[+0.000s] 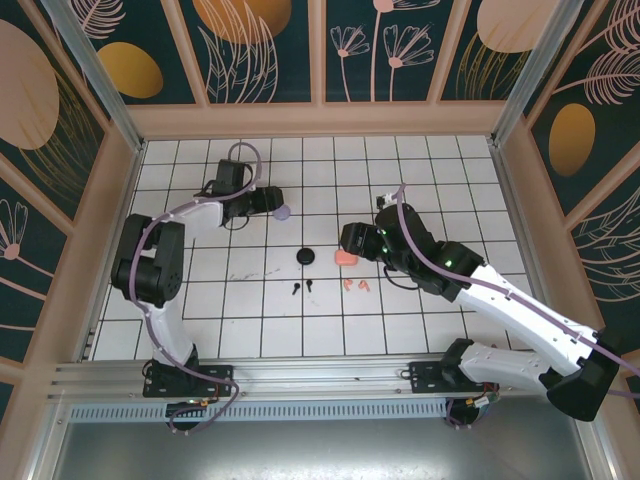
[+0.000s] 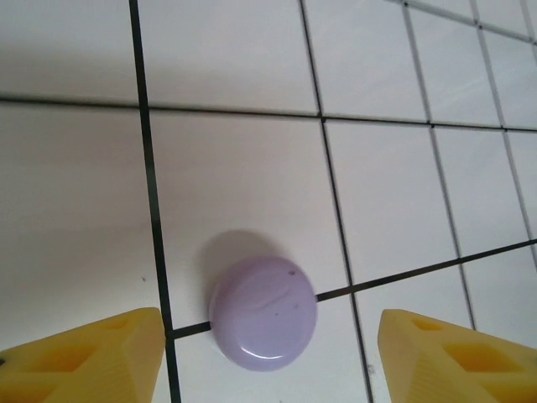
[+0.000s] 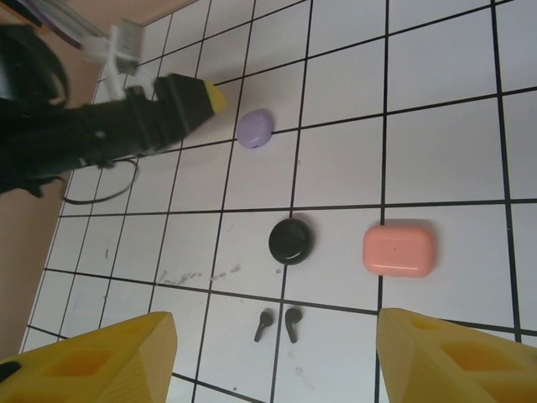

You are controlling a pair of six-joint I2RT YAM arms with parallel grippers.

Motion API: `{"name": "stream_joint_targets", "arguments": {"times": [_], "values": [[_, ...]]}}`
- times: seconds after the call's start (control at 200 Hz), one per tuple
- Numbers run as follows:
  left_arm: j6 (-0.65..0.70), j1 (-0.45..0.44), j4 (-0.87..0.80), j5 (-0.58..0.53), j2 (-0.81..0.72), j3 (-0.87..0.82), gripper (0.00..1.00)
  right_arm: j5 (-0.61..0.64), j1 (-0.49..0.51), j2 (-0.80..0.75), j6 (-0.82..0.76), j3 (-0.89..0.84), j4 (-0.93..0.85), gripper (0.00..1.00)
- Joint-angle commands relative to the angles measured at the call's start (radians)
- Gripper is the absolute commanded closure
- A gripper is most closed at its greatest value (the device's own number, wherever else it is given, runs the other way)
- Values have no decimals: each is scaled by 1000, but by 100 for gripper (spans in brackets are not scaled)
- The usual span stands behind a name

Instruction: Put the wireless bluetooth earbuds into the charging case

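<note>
My left gripper (image 2: pixel 268 357) stood spread around the shut round lilac plastic case (image 2: pixel 263 312), touching nothing; my right gripper (image 3: pixel 275 353), equally spread and empty, hovered high near the salmon-pink boxy case, tilted toward the round black case and the two small black stemmed earbuds (image 3: pixel 277 323). I judged seating undone: next, a fine pinch on one bud, path unblocked.

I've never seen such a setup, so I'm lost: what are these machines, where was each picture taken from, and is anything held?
Two robot arms are bolted to a tiled table. One picture looks down from above; the other two come from wrist cameras, the yellow wedges being fingers. On the table lie a lilac case, a black case, a pink case, black earbuds and pink earbuds. The left gripper and right gripper are open, holding nothing.
</note>
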Motion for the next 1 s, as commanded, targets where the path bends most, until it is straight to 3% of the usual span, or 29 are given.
{"name": "stream_joint_targets", "arguments": {"times": [0.0, 0.31, 0.325, 0.345, 0.631, 0.931, 0.996], "values": [[63, 7, -50, -63, -92, 29, 29, 41, 7, 2, -19, -12, -31, 35], [23, 7, 41, -232, -318, -88, 26, 94, -1, 29, 1, -62, -43, 30], [16, 8, 49, -237, -330, -97, 6, 95, -1, 33, 0, -62, -43, 30], [3, 7, 59, -247, -345, -106, 2, 97, -2, 37, -2, -63, -42, 30], [-159, 7, 221, -275, -521, -265, 1, 102, -20, 97, 4, -81, -24, 30], [-226, 7, 359, -342, -671, -404, 1, 95, -29, 207, 11, -97, 2, 29], [-241, 8, 388, -345, -698, -435, 1, 93, -30, 241, 10, -93, 7, 25]]}}
